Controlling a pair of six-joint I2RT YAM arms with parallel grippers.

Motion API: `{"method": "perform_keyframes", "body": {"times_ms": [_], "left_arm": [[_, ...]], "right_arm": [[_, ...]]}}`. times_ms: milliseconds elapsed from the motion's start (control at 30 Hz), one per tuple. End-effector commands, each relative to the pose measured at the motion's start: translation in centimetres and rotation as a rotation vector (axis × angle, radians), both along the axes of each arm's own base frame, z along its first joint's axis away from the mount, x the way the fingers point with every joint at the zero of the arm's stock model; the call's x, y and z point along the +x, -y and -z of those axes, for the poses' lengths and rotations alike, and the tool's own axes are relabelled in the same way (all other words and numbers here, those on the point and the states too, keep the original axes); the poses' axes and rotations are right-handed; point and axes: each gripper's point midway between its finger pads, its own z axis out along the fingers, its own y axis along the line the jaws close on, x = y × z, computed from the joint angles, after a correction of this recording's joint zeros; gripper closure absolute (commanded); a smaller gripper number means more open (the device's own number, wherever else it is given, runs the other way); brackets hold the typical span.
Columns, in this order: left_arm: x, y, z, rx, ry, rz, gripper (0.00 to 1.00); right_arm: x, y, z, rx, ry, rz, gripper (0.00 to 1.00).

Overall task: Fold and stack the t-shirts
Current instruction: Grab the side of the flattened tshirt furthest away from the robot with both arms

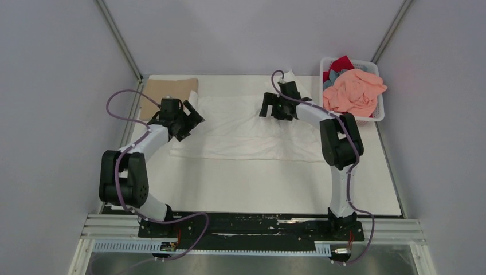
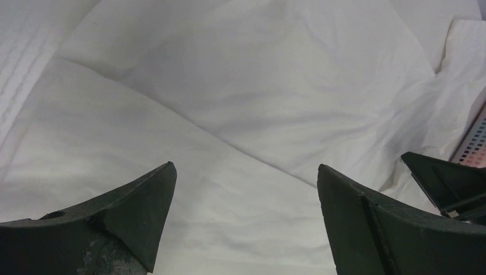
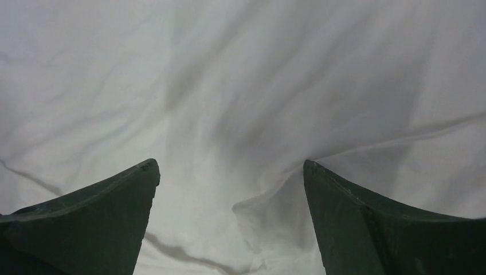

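Observation:
A white t-shirt (image 1: pixel 240 134) lies spread across the middle of the table, with a long fold along its near part. My left gripper (image 1: pixel 193 119) hovers open over the shirt's left edge; in the left wrist view the gripper (image 2: pixel 245 166) has only smooth white cloth (image 2: pixel 258 86) below its spread fingers. My right gripper (image 1: pixel 266 106) is open over the shirt's far right part. The right wrist view shows this gripper (image 3: pixel 230 162) above wrinkled cloth (image 3: pixel 240 69), holding nothing. A folded tan t-shirt (image 1: pixel 170 91) lies at the back left.
A white lattice basket (image 1: pixel 375 117) stands at the back right, holding a salmon pink t-shirt (image 1: pixel 352 91), a red one (image 1: pixel 342 62) and a grey-blue one (image 1: pixel 335 77). Grey walls close in the table's left, right and far sides.

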Motion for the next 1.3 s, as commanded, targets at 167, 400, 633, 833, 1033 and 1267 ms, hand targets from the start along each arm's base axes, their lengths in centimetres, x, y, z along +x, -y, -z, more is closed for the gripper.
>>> {"method": "perform_keyframes", "body": {"times_ms": [167,400,633,833,1033,1267], "left_arm": [[4.4,3.8,1.2,-0.012,0.001,0.157,0.0],[3.8,4.0,4.6,0.002,-0.083,0.165,0.0],[-0.7,4.2,8.5,-0.008,-0.197,0.205,0.0],[-7.3,4.1,10.3,-0.002,-0.294,0.181,0.0],[-15.5,2.8,11.0,0.05,-0.361,0.106,0.0],[-21.7,1.7,11.6,0.033,-0.387,-0.005,0.0]], "right_arm": [[1.6,1.6,-4.1,0.001,0.108,0.105,0.0],[-3.8,4.7,-0.6,-0.055,0.019,0.191,0.0],[-9.0,5.6,2.3,-0.026,-0.072,0.222,0.0],[-14.4,6.1,2.1,0.008,-0.093,0.186,0.0],[-19.0,6.5,1.1,0.045,-0.081,0.168,0.0],[-22.4,7.2,1.3,0.041,-0.079,0.156,0.0]]}}
